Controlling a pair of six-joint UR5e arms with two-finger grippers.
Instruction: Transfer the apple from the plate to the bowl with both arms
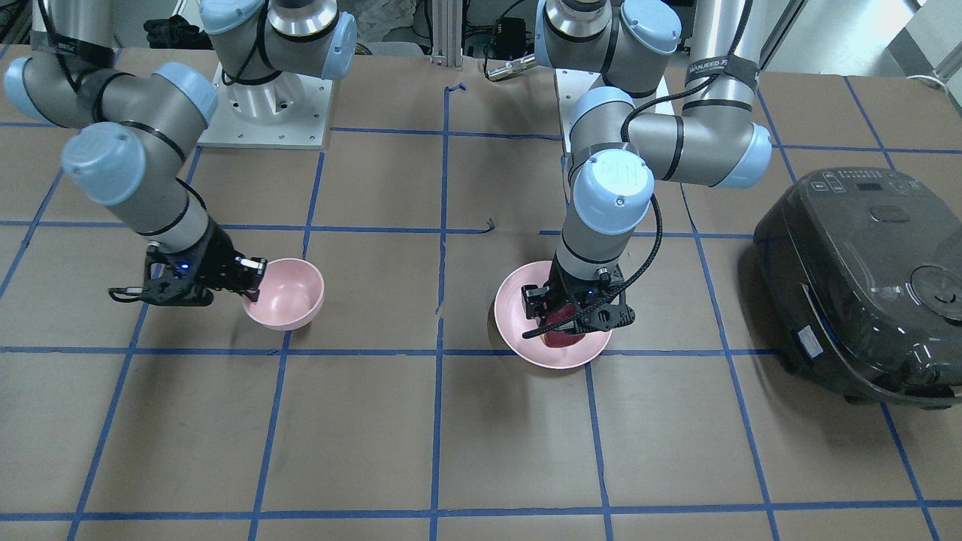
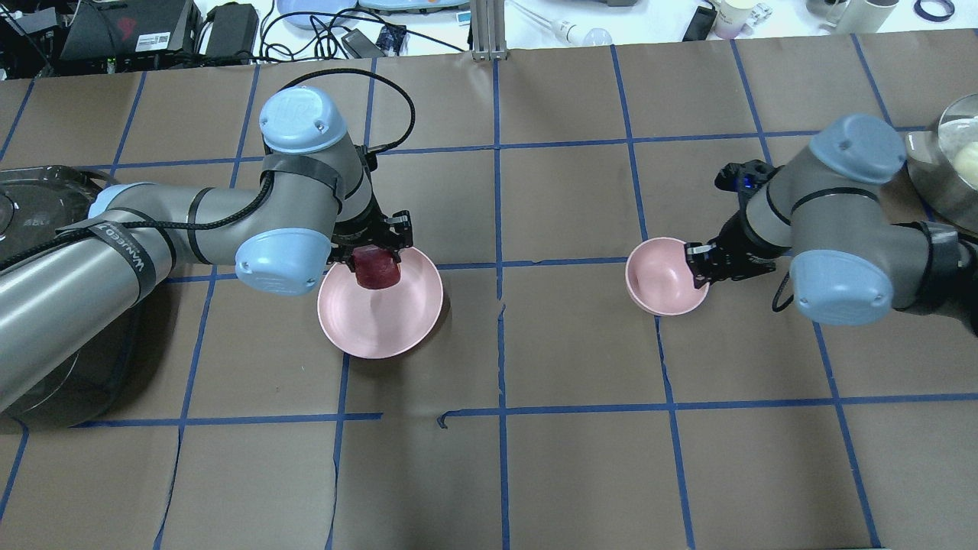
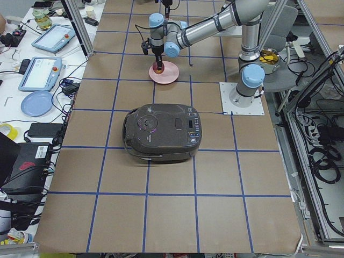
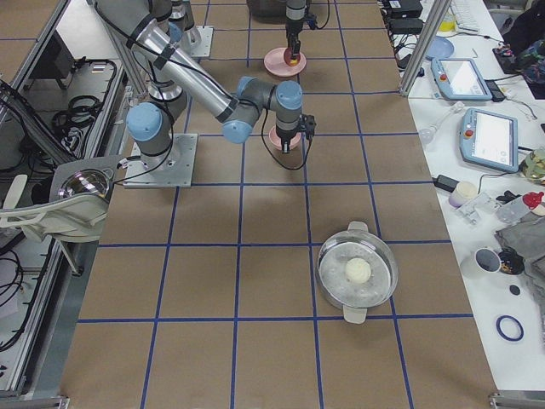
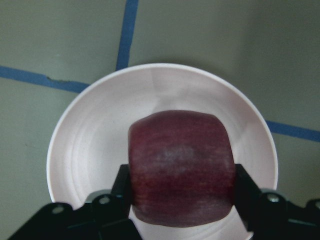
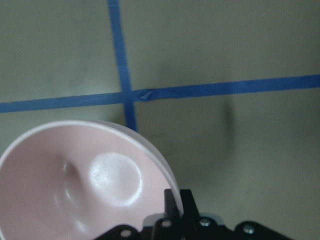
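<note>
**Apple point(image 2: 375, 271) held by one arm over the plate, bowl held by the other**

The small dark red apple sits between the two black fingers of the left gripper point(image 5: 182, 200), which press on its opposite sides with the jaws spread just as wide as the fruit. It is over the wide, shallow pink plate point(image 2: 382, 325), towards the rim farthest from the robot. Whether it touches the plate's surface cannot be told.

Well apart from the plate, on the robot's right side of the table point(image 2: 535, 473), is the small, deep pink bowl point(image 2: 659, 279). The right gripper point(image 6: 178, 204) meets it from the outer side, jaws nearly together and pinching the rim. The bowl appears slightly tilted in the wrist view, and nothing lies in it.

The table is covered in brown paper marked into squares by blue tape lines point(image 2: 497, 229). A black rice cooker point(image 1: 864, 285) stands on the table beyond the left arm, near the plate but not touching it.
</note>
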